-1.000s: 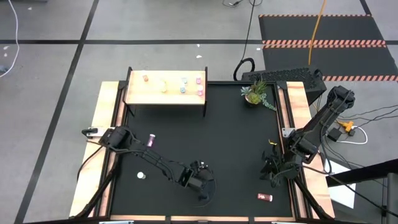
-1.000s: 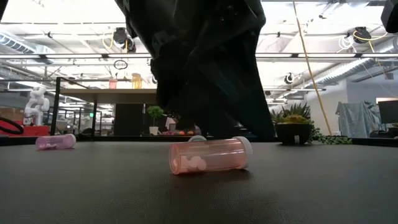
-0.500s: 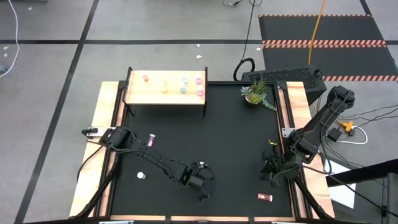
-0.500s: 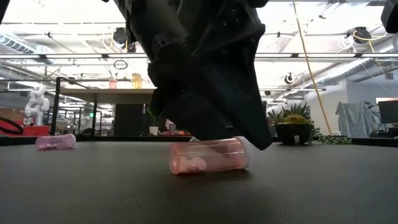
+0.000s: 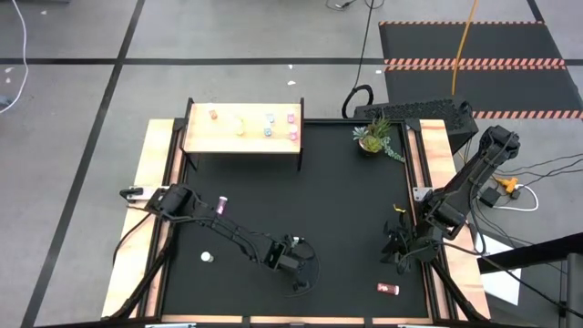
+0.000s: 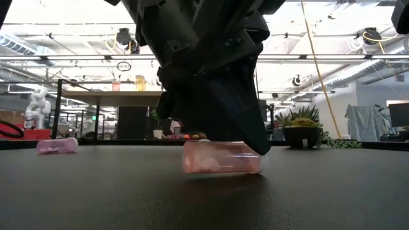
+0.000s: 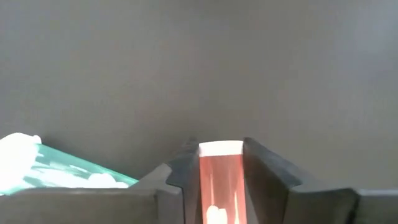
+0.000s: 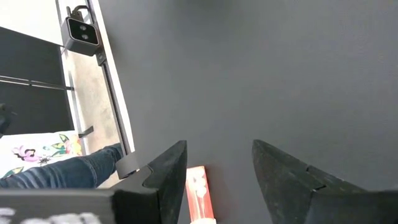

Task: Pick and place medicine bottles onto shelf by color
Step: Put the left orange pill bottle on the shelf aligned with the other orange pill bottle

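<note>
the left tool (image 7: 221, 180) comes down and its fingers now close around the red bottle (image 6: 222, 157), which shifts slightly on the tabletop (image 6: 204, 198).

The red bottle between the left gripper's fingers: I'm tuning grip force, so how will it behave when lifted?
The red bottle lies on its side on the mat, so it would probably roll if nudged or released. Its clear body shows only a few pills, so it is likely light. The left gripper flanks its smooth round wall, which may slip or twist.
</note>
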{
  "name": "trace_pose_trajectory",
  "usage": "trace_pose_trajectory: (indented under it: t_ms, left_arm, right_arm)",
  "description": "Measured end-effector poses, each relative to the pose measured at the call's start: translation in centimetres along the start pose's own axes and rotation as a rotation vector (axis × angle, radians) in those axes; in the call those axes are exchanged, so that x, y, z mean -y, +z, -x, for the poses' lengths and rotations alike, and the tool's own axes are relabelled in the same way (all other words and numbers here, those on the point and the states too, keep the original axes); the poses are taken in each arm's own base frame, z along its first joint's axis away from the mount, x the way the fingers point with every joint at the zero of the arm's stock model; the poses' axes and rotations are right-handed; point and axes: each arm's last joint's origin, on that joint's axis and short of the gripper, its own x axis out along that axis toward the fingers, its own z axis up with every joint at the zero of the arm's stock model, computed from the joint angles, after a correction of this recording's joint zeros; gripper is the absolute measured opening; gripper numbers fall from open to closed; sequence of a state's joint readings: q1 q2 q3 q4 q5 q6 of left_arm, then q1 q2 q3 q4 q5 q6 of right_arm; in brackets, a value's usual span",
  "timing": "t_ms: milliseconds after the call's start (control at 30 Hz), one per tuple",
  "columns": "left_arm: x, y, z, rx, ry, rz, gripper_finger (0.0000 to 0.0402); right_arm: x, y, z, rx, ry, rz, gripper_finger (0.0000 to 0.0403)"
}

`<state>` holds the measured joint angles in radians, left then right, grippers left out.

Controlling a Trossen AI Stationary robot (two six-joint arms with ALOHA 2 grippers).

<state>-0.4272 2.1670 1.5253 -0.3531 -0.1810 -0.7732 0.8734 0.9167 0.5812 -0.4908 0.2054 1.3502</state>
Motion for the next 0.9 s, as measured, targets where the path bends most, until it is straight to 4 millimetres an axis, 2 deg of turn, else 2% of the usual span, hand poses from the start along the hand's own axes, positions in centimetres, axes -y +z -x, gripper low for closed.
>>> trace_pose_trajectory:
  t_ms: [133, 300, 533, 633, 767, 900]
  left_arm:
    - [-0.1, 0.3, 0.0, 0.008, -0.003, 0.029, 0.0098]
    - [-0.4, 0.7, -0.1, 0.020, -0.007, 0.092, 0.0110]
    - [-0.2, 2.7, 0.0, 0.137, -0.113, 0.193, 0.0105]
    - [0.0, 4.0, 1.1, 0.207, -0.177, 0.218, 0.0104]
    - [-0.4, 6.3, 3.6, 0.296, -0.226, 0.246, 0.0109]
    - [-1.0, 8.8, 7.6, 0.432, -0.249, 0.255, 0.0110]
  right_arm:
    - [0.0, 0.0, 0.0, 0.000, 0.000, 0.000, 0.0176]
    - [0.0, 0.0, 0.0, 0.006, 0.004, -0.001, 0.0176]
    - [-0.5, 0.3, 0.0, 0.063, 0.043, 0.007, 0.0176]
    - [-1.0, 0.5, 0.1, 0.123, 0.080, 0.019, 0.0176]
    - [-1.7, 0.8, 0.3, 0.209, 0.132, 0.046, 0.0177]
    - [-2.4, 1.0, 0.8, 0.371, 0.172, 0.078, 0.0188]
